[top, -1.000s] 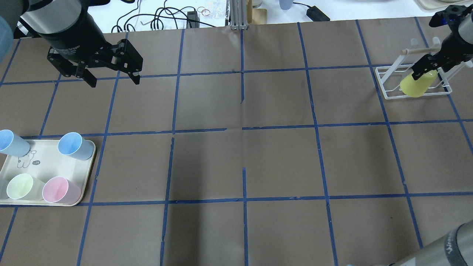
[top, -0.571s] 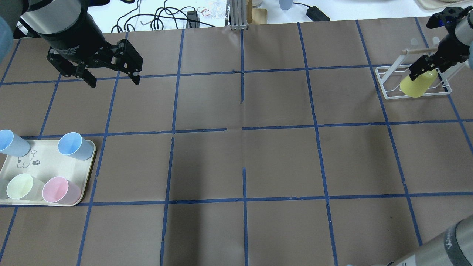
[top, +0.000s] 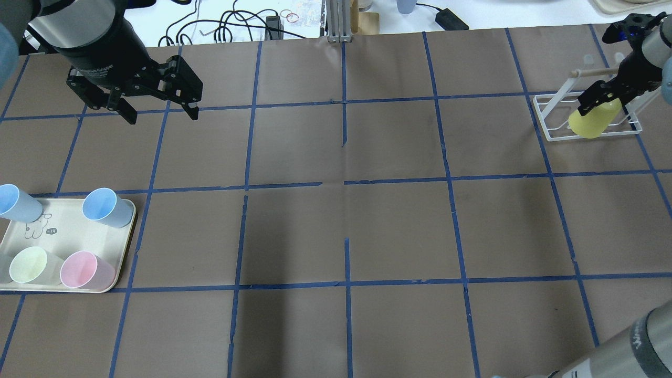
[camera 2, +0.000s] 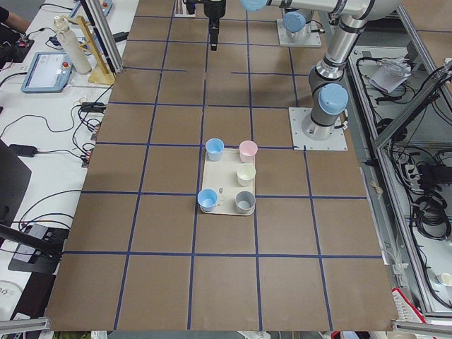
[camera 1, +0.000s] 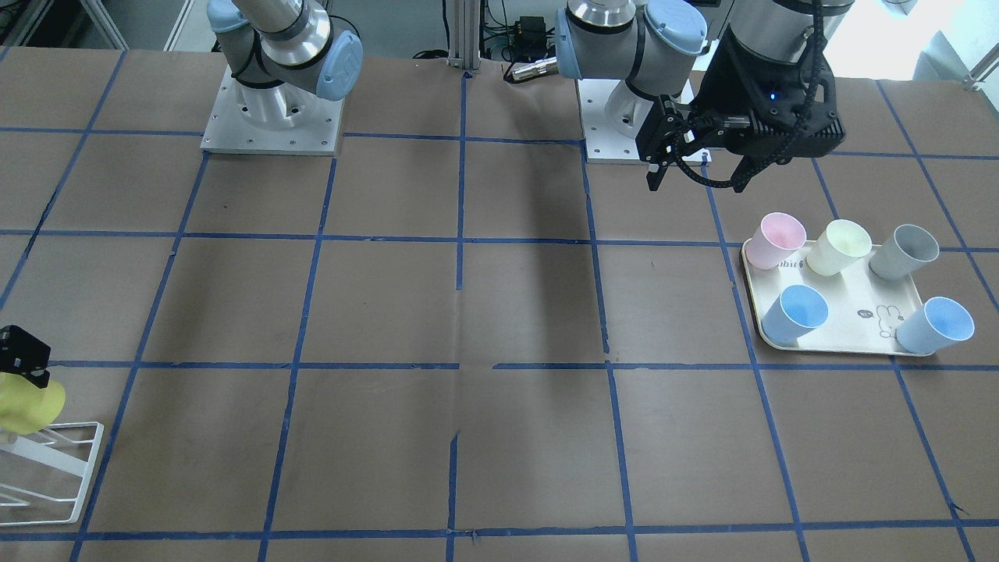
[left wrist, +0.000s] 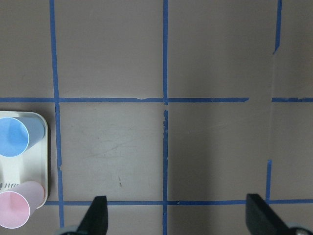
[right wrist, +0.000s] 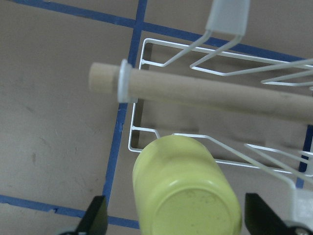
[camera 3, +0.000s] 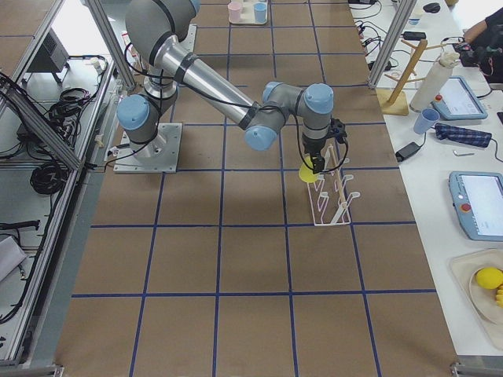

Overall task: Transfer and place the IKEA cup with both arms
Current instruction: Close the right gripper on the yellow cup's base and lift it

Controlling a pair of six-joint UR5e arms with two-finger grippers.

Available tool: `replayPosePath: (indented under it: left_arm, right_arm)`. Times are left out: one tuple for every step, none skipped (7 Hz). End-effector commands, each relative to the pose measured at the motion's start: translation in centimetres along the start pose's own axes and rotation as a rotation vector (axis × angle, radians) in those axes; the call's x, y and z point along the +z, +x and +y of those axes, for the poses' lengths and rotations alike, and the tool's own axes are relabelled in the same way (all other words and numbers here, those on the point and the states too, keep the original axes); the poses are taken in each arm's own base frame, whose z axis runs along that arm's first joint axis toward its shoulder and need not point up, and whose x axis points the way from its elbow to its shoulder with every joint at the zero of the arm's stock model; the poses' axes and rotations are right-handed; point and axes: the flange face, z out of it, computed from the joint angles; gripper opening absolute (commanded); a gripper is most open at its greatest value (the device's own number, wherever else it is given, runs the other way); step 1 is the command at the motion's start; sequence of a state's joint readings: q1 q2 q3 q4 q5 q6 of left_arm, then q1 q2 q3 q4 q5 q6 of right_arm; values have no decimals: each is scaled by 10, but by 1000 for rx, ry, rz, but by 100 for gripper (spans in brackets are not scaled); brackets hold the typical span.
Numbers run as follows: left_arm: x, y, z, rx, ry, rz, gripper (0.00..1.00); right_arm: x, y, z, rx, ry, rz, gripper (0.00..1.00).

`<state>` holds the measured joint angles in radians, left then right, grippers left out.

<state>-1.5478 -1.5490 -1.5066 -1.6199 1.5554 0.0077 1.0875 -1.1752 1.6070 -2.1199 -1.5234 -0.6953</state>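
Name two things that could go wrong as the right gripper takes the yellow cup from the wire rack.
The right gripper is open astride the tilted yellow cup; closing off-centre might squeeze it sideways. The wooden dowel and wire rack lie close, so lifting could snag and drag the rack.

Cup [right wrist: 186,196] on rack [right wrist: 205,93], right end; tray [top: 68,236], left end.

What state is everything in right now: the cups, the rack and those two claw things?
Yellow cup: upside down, tilted on the rack.
Right tool: open, straddling the yellow cup, not gripping.
Left tool: open, empty, hovering.
Five cups on the tray: upright, mouths up.
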Motion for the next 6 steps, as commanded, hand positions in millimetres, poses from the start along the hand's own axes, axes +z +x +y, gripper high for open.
replayPosePath:
  left_arm:
    - [0, 0, 1, 0, 0, 0, 100]
    - [-1, 0, 0, 0, 1, 0, 100]
    - [-1, 0, 0, 0, 1, 0, 100]
    - [0, 0, 1, 0, 0, 0, 100]
    - [-1, 0, 1, 0, 3, 0, 100]
    - [-2, 0, 1, 0, 5, 0, 100]
  right_arm:
    - [2, 1, 0, -3, -2, -4, 95]
    - [2, 1, 1, -3, -4, -1, 71]
    - [2, 2, 1, -1, -10, 4, 53]
    - [0, 2, 1, -4, -9, 10, 26]
    - [-5, 2, 1, -5, -4, 15, 14]
    - [-9, 2, 0, -5, 3, 22, 8]
